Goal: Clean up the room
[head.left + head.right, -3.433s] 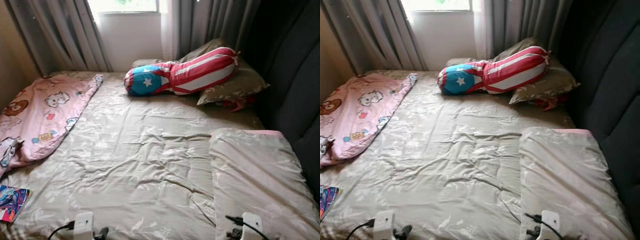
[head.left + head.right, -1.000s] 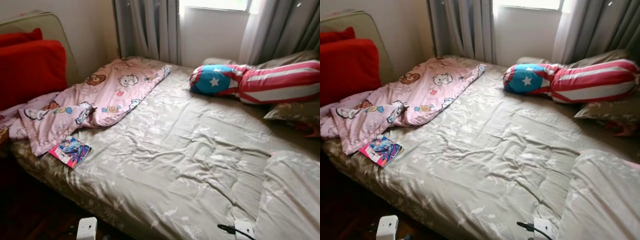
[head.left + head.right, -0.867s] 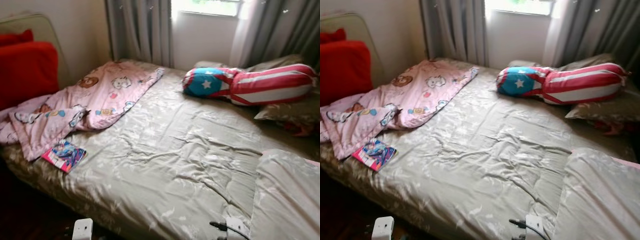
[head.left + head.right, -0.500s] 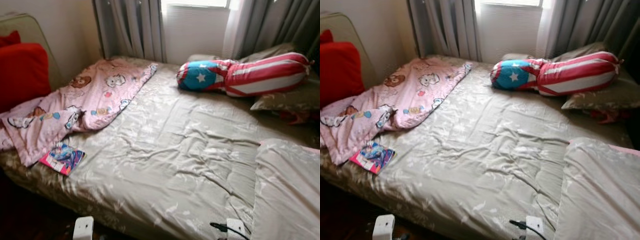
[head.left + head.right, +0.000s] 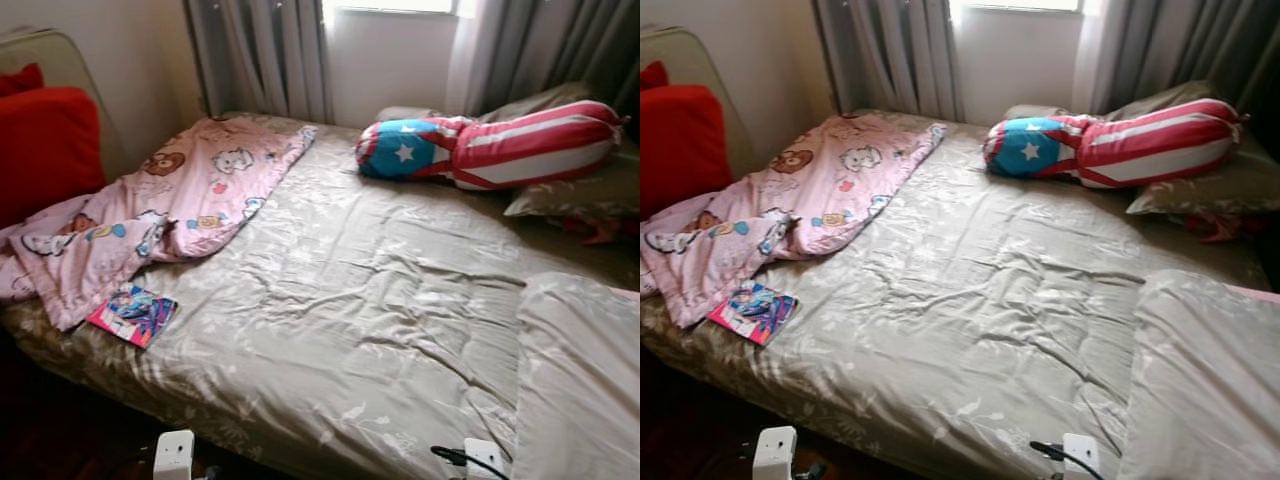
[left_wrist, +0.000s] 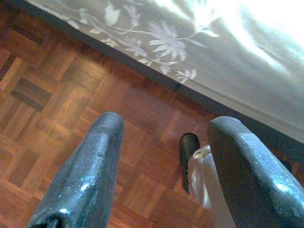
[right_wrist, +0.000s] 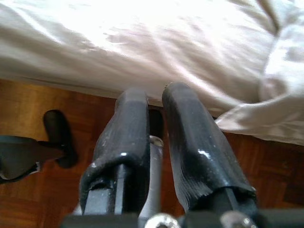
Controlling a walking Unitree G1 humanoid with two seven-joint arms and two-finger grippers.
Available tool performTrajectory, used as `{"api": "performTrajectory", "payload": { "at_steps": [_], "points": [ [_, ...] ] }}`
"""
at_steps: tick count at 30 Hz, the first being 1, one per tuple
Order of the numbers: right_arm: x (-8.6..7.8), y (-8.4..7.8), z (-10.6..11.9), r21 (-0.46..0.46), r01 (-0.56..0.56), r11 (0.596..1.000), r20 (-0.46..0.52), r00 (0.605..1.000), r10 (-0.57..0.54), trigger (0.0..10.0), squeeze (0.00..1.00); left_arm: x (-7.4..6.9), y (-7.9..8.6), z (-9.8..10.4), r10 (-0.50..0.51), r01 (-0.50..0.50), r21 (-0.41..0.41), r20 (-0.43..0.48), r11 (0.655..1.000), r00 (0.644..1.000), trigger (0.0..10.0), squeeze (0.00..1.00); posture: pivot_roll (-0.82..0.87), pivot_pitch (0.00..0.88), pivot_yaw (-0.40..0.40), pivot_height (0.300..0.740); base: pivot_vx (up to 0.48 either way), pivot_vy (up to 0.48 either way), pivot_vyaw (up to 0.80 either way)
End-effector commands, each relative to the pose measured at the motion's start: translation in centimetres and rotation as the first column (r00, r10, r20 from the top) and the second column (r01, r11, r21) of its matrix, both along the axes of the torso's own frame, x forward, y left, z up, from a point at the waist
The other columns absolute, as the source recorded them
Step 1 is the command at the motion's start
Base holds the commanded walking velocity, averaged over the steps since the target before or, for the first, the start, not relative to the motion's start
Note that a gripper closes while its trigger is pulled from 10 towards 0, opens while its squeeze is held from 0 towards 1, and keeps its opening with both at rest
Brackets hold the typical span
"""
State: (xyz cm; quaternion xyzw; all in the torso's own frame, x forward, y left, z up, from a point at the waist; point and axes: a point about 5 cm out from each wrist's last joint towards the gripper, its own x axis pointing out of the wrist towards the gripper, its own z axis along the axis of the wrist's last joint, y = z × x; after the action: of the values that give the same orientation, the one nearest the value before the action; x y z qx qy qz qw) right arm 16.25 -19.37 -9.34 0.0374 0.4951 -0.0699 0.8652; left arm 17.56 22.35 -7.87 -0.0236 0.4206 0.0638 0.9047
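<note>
Bed (image 5: 350,300) under a wrinkled beige floral cover, filling most of the head views. Pink cartoon blanket (image 5: 160,205) crumpled over the left side, trailing off the edge. Small colourful book (image 5: 132,315) flat on the cover, just beside the blanket's lower corner, near the bed's front edge. Red, white and blue star bolster (image 5: 490,150) at the far end, resting against beige pillows (image 5: 575,195) under grey curtains (image 5: 260,55). Folded beige duvet (image 5: 580,380) heaped at the near right corner. Red cushion (image 5: 45,150) propped against the wall at far left. Left end effector (image 6: 161,156) hanging low over parquet floor (image 6: 52,95) beside the bed's edge, fingers spread wide, nothing between them. Right end effector (image 7: 154,123) also low by the bed's edge, fingers nearly together with a narrow gap, gripping nothing.
</note>
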Motion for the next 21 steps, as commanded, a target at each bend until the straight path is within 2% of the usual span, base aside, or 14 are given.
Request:
{"api": "performTrajectory", "payload": {
  "at_steps": [1,21],
  "points": [
    [0.24,0.52,0.03,0.014,-0.005,1.000,0.007,1.000,0.004,10.0,0.00,-0.16,0.32,-0.05,-0.002,0.002,0.007,-0.018,1.000,1.000,10.0,0.00,-0.03,0.000,0.017,0.740,0.000,0.480,0.00],
    [0.18,0.72,-0.01,0.017,-0.037,0.999,0.004,0.999,0.037,10.0,0.00,-0.28,0.35,-0.10,-0.012,0.012,0.009,-0.023,1.000,1.000,10.0,0.00,-0.03,0.000,0.019,0.740,0.000,0.480,0.00]
  ]
}}
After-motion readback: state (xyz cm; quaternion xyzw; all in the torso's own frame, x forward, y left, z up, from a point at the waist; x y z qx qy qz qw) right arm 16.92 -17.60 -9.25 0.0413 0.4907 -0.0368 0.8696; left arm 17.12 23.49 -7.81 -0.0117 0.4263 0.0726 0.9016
